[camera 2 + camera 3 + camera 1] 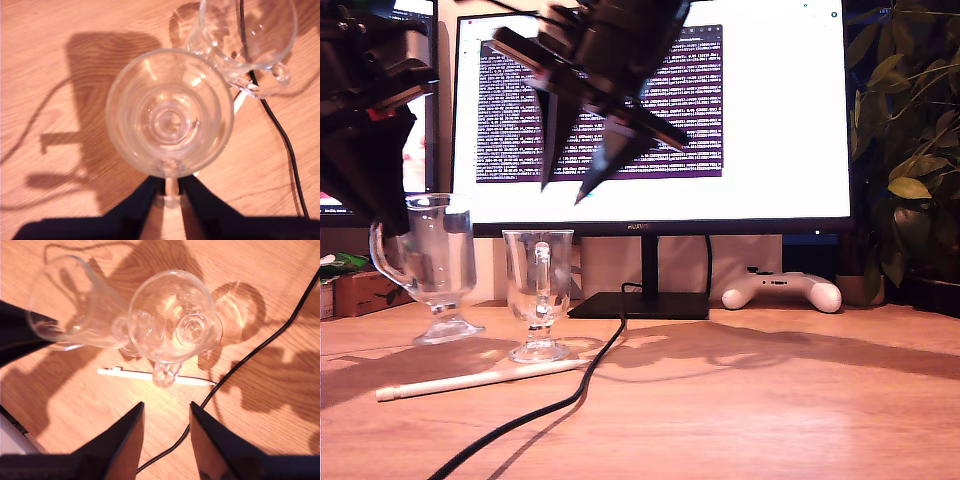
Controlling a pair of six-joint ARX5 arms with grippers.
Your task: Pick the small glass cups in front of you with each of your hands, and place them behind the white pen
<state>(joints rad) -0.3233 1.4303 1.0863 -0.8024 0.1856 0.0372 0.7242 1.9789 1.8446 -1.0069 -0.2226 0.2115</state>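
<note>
One of two small glass cups stands on the wooden table, beyond the white pen [480, 380] as the exterior view shows it. My first gripper [171, 187] is shut on the handle of the cup [170, 117] at the exterior view's left [438, 270], which tilts slightly; I cannot tell whether its foot touches the table. In the exterior view that gripper [380, 215] reaches down from the upper left. The other cup [538, 295] stands free. High above it hangs my second gripper [563, 192], open and empty. Its wrist view shows that gripper [166, 407], the free cup [172, 315] and the pen [155, 376].
A black cable [590, 370] runs from the monitor stand [640, 305] past the free cup towards the front edge. A monitor [760, 110] fills the back. A white game controller [782, 290] and a plant [910, 150] sit at the exterior view's right.
</note>
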